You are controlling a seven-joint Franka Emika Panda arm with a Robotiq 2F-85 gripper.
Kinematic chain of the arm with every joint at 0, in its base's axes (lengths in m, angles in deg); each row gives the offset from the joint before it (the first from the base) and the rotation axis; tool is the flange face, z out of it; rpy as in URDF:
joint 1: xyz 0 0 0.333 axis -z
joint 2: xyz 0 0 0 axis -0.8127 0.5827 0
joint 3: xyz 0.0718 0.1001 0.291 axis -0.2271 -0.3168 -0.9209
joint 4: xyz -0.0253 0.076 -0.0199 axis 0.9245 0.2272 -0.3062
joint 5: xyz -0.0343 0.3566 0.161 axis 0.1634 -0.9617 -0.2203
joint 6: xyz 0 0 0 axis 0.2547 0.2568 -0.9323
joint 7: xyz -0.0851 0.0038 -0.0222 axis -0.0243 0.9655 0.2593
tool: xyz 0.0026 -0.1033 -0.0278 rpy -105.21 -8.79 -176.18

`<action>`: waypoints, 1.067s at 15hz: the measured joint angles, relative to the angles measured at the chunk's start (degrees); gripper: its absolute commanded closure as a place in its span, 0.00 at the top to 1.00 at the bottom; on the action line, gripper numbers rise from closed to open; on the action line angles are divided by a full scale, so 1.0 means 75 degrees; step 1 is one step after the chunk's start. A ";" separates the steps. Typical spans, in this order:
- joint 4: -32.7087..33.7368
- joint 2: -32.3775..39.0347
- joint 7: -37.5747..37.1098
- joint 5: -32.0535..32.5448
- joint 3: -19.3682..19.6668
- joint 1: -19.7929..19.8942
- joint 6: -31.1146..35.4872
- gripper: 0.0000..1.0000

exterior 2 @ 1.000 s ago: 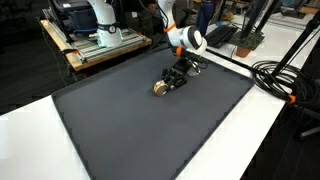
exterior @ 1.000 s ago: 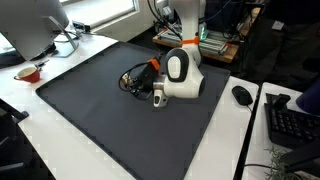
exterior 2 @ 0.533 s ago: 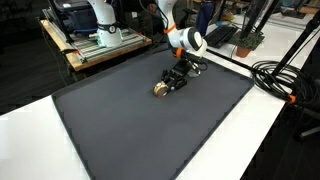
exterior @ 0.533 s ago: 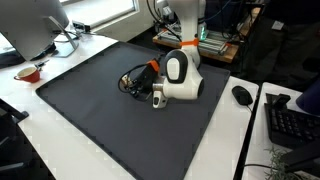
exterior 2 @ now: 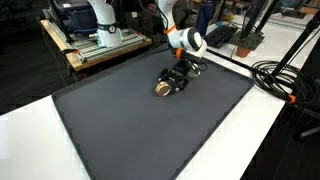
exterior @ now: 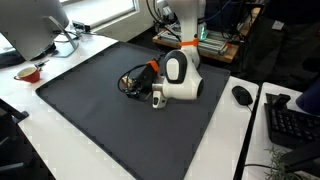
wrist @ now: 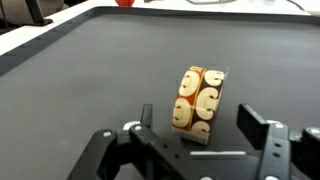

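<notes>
A small packet [wrist: 198, 100] with a brown, orange and cream pattern stands on the black mat [wrist: 80, 70]. In the wrist view it sits between my gripper's [wrist: 199, 122] two fingers, with a gap on each side. The jaws are open and hold nothing. In both exterior views the gripper [exterior: 131, 82] [exterior 2: 168, 84] is low over the mat, and the packet [exterior 2: 159, 89] shows as a small light spot at its tip. My white wrist [exterior: 178, 75] is behind the fingers.
The mat [exterior: 110, 125] covers most of a white table. A red cup [exterior: 28, 72] and a monitor [exterior: 30, 25] stand at one end; a mouse [exterior: 241, 95] and keyboard [exterior: 290, 120] at the other. Black cables [exterior 2: 275, 75] lie beside the mat.
The jaws have opened and let go of the packet, which stays standing on the mat. The arm has hardly moved.
</notes>
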 measured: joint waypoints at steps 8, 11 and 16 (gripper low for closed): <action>-0.0360 -0.0438 -0.0022 -0.0408 -0.0345 0.0015 0.0401 1.00; -0.0992 -0.1187 -0.0404 -0.0805 -0.0558 0.0048 0.0742 1.00; -0.2367 -0.3218 -0.0943 -0.1789 -0.0839 0.0399 0.1943 1.00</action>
